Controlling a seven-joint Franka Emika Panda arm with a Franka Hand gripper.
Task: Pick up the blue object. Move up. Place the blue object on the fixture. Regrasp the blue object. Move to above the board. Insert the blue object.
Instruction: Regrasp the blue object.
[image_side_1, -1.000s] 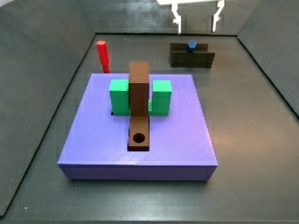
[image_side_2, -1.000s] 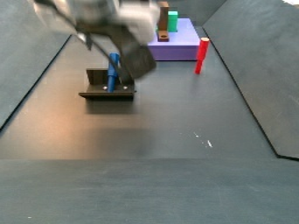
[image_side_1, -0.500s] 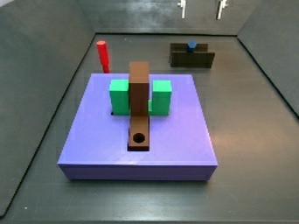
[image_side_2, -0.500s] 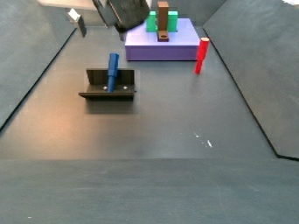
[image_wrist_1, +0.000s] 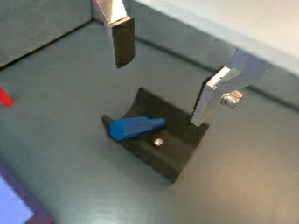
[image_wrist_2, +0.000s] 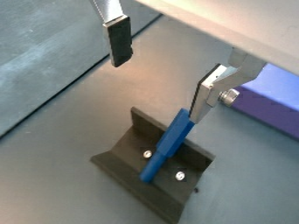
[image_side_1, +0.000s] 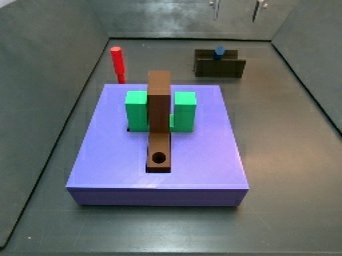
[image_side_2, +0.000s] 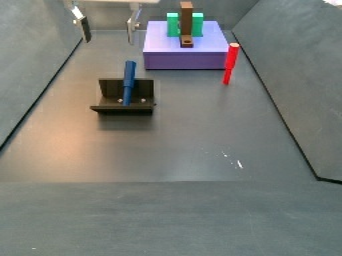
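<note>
We're hovering the end effector wide open and empty, high above the fixture; the blue object is leaning in its notch, long axis tilted, directly below our fingers.

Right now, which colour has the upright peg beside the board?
Red. The upright peg shows best in a side view, beside the board.

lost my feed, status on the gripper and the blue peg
Gripper open, empty, high above the fixture. Blue object leaning in the fixture's notch, untouched. Nothing between them.
</note>
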